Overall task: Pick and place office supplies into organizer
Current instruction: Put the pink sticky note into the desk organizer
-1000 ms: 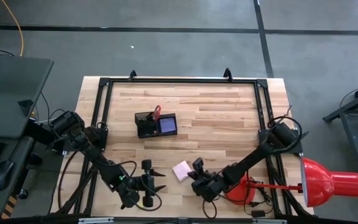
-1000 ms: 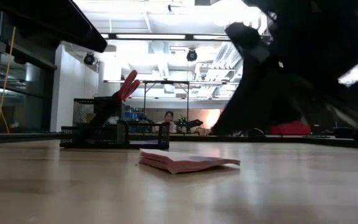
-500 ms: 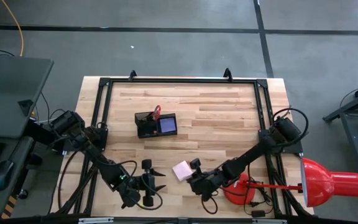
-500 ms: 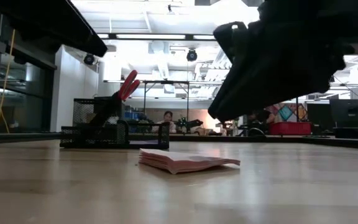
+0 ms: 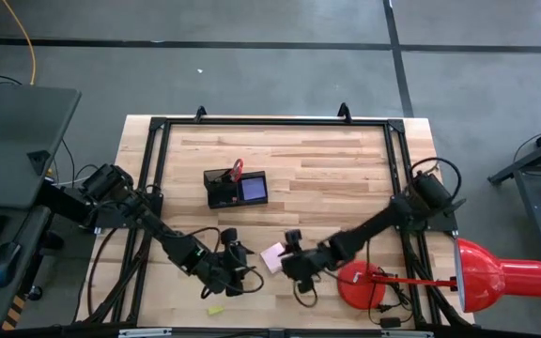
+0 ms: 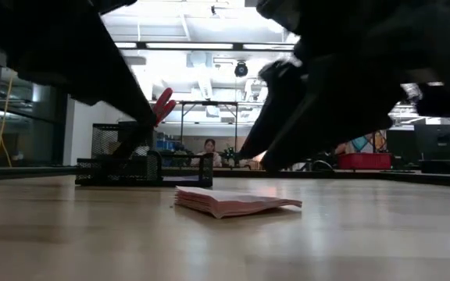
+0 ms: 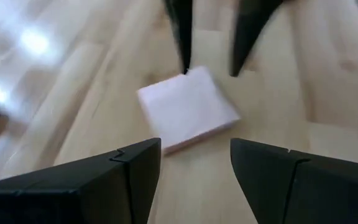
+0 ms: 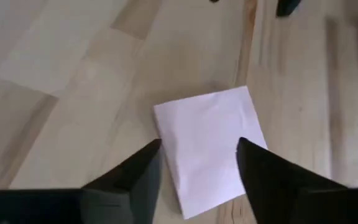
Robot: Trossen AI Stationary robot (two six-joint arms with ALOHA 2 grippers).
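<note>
Overhead, table-level and both wrist cameras share the pink note pad [image 5: 272, 255].

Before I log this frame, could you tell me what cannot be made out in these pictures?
- Organizer contents: too small in the high view; its mesh hides them in the low view.
- Pink note pad: right edge covered by the right hand in the high view.
- Small yellow piece: too small to identify.
- Low view: blurred dark arms block the upper picture.

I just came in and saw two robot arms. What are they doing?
They are tidying desk things into the black organizer, where red scissors and a blue note pad already sit. Both arms are reaching for the pink note pad lying flat on the table. The right pincer is open just above it. The left pincer is open beside it, holding nothing.
</note>
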